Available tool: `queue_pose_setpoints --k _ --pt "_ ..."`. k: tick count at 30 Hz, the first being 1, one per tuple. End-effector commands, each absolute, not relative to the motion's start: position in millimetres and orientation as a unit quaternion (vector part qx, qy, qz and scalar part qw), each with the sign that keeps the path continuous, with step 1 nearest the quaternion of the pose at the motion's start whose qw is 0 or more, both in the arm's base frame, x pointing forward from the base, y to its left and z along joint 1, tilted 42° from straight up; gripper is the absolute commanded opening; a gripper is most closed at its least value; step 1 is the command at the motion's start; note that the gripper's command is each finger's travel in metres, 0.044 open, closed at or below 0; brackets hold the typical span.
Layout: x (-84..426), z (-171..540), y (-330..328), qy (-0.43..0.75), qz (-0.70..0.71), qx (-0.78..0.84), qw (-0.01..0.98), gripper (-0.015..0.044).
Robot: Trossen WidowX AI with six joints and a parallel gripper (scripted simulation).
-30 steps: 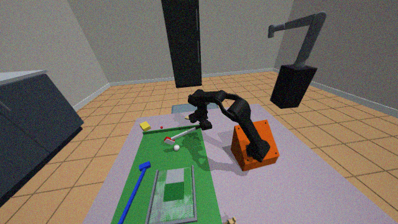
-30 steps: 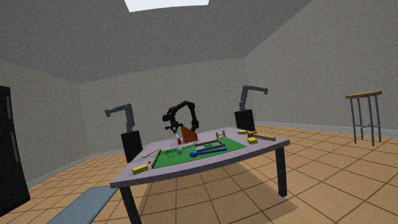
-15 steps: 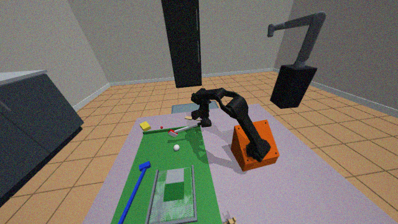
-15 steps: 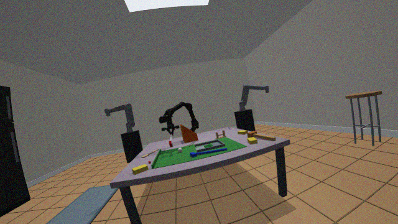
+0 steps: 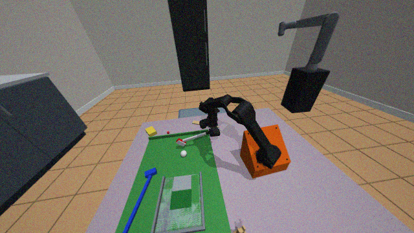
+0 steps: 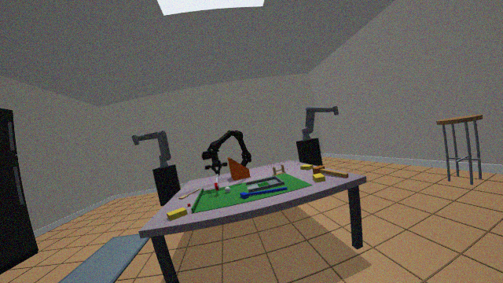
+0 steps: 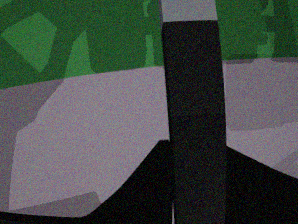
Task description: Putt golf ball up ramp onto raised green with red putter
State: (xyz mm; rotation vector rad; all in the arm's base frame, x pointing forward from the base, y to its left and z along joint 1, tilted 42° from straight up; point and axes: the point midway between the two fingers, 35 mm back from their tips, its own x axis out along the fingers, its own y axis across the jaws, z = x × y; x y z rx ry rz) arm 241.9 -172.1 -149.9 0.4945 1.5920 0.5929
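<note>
From the top view, the mat (image 5: 168, 165) (image 6: 295, 181) (image 7: 115, 50) lies on the left of the bench (image 5: 275, 194) (image 6: 157, 226) (image 7: 100, 150), the mounting block (image 5: 281, 137) (image 6: 236, 171) right of it. The ball (image 5: 184, 153) (image 6: 227, 189) is on the mat, between the far rail (image 5: 174, 135) (image 6: 197, 200) and the nearer ramp frame (image 5: 203, 207) (image 6: 277, 185). One putter's head, its shaft (image 5: 195, 137) (image 6: 218, 178) (image 7: 189, 10) in the pincer (image 5: 209, 127) (image 6: 216, 168) (image 7: 182, 148), is just beyond the ball; the other putter (image 5: 138, 203) (image 6: 265, 192) lies left of the frame.

The six-joint black arm (image 5: 244, 111) (image 6: 236, 133) rises from its base, arches over at the elbow (image 5: 244, 112) and reaches outward, its forearm (image 5: 228, 99) (image 6: 222, 142) sloping down toward the wrist (image 5: 210, 105) (image 6: 212, 151). The hand (image 5: 209, 127) (image 6: 217, 167) hangs from the wrist, pointing down, its fingers closed on a shaft and a little apart. In the wrist view, dark finger bodies flank the lower middle.
</note>
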Motion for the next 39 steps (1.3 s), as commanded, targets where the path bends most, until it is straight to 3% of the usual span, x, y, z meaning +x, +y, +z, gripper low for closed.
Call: queue_pose_setpoints --k 1,39 --pt "240.4 -155.5 -164.7 0.695 0.260 0.223 0.632 0.0000" --pt "239.1 -188.3 -176.1 0.695 0.259 0.222 0.633 0.0000"
